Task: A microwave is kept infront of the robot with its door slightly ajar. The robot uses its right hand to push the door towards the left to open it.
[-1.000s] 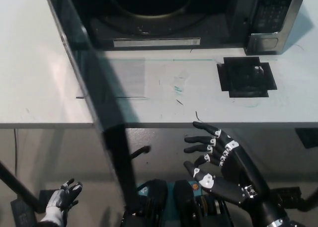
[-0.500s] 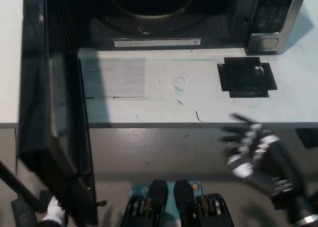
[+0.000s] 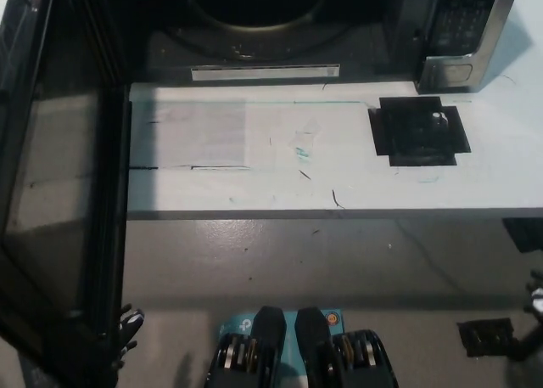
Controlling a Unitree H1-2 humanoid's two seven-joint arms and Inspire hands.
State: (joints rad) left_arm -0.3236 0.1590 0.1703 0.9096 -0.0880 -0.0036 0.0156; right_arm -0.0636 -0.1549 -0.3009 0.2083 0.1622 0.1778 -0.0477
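The microwave [image 3: 458, 31] stands at the far edge of the white table [image 3: 339, 176], its dark cavity with the round turntable [image 3: 254, 6] exposed. Its door [image 3: 59, 201] is swung wide to the left and hangs out over the table's front edge, glass panel facing up toward me. Only a sliver of my black right hand [image 3: 536, 296] shows at the right border, well away from the door. My white left hand [image 3: 129, 322] peeks out low beside the door's lower edge, mostly hidden behind it.
A black square patch [image 3: 420, 132] lies on the table in front of the microwave's control panel. Grey floor lies below the table's front edge, with a small dark object [image 3: 485, 337] on it at the lower right.
The door has swung further left to wide open. My right hand has pulled back to the right and down, almost out of the picture. The door now covers most of my left hand.
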